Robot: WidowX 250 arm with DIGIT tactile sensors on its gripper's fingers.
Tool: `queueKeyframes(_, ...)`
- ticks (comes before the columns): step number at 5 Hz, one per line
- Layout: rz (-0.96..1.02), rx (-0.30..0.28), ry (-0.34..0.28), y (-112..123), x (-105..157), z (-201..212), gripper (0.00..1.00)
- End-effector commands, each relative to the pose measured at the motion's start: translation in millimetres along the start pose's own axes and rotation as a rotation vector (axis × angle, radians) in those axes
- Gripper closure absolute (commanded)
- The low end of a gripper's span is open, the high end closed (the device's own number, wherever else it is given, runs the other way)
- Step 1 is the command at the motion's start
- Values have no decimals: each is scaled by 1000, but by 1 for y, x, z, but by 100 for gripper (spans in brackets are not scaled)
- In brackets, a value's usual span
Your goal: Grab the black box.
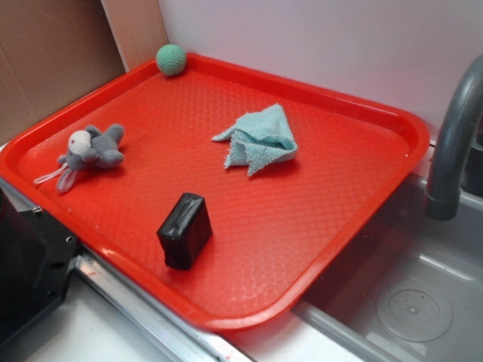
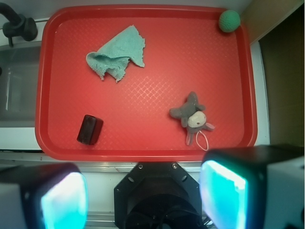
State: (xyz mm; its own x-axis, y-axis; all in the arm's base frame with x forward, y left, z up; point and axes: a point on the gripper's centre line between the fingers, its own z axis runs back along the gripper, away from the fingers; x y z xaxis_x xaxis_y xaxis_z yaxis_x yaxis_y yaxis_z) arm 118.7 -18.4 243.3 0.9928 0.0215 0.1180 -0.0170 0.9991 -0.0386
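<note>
The black box (image 1: 184, 230) is a small glossy block lying near the front edge of the red tray (image 1: 407, 128). In the wrist view the box (image 2: 90, 129) sits at the lower left of the tray (image 2: 157, 71). My gripper (image 2: 143, 191) is open and empty, its two fingers wide apart at the bottom of the wrist view. It hangs high above the scene, short of the tray's near rim and to the right of the box. The gripper does not show in the exterior view.
On the tray lie a grey plush toy (image 1: 90, 151) (image 2: 193, 114), a crumpled teal cloth (image 1: 260, 139) (image 2: 116, 55) and a green ball (image 1: 171, 59) (image 2: 229, 21). A grey faucet (image 1: 453, 143) and sink (image 1: 407, 294) flank the tray. A large black body with screws (image 1: 26, 264) (image 2: 159, 195) stands beside it.
</note>
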Motion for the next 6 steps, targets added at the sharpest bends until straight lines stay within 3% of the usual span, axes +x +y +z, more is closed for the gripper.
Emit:
queueKeyframes(1, 0, 0, 0, 0, 0, 0, 0)
queueKeyframes(2, 126, 24, 5, -36, 18, -44, 0)
queueKeyframes(3, 235, 57, -11, -70, 20, -86, 0)
queueKeyframes(4, 298, 58, -1, -88, 20, -122, 0)
queueKeyframes(5, 286, 74, 78, -97, 5, -152, 0)
queueKeyframes(6, 286, 48, 121, -94, 0, -172, 0)
